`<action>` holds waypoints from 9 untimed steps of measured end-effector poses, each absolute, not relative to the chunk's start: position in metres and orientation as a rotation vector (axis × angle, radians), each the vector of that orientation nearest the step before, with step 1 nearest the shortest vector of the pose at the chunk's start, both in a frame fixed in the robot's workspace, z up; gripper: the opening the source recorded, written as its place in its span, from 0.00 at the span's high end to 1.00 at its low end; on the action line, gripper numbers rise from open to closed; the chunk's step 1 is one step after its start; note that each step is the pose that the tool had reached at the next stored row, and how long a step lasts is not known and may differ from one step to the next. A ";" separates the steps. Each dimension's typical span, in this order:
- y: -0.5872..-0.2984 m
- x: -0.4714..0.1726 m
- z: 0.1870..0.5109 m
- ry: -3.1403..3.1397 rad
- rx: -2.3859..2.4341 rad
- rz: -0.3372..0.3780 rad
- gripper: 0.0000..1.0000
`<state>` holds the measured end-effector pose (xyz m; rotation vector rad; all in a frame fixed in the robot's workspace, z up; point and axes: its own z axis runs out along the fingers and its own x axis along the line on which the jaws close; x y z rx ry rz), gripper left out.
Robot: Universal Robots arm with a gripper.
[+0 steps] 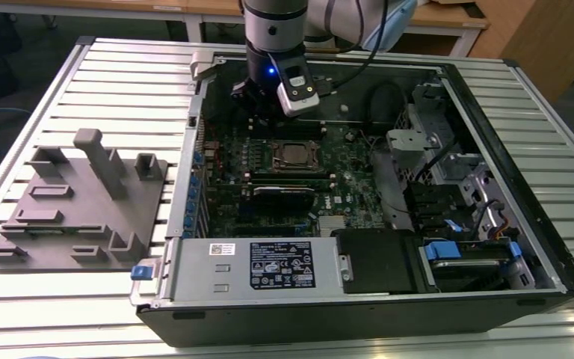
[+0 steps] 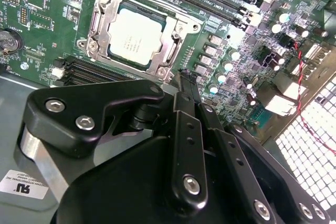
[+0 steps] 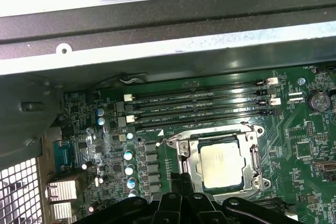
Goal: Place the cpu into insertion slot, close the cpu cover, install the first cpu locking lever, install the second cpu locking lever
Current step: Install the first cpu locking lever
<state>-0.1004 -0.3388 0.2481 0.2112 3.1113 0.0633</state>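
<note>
Gripper (image 2: 183, 77) fingers pressed together, holding nothing | tips close to the socket frame's edge (contact cannot be told) | cpu (image 2: 137, 36) seated flat in insertion slot (image 2: 122, 8) | cpu cover (image 2: 174, 41) lying down around chip | motherboard (image 1: 352, 198) inside open case (image 1: 526, 247)

Big metal table (image 1: 57, 314), silver-grey. Top made of long flat strips with thin grooves between. Strips run side to side in exterior view.

Two things sit on it.

Black computer box (image 1: 367, 325) lies flat, open side up. Fills middle of table and exterior view's right.

Grey plate (image 1: 155, 213) lies flat on exterior view's left, just beside box. Cannot tell if they touch. Small blocks and one tall post stand on plate.

Bare strips show in front of box, behind it and along both sides.
</note>
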 end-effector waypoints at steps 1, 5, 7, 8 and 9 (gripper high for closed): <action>-0.339 -0.100 0.248 3.111 0.211 0.063 0.90; -0.340 -0.100 0.248 3.112 0.211 0.084 0.90; -0.341 -0.101 0.248 3.112 0.212 0.097 0.90; -0.341 -0.101 0.248 3.112 0.212 0.099 0.90; -0.341 -0.101 0.248 3.112 0.212 0.099 0.90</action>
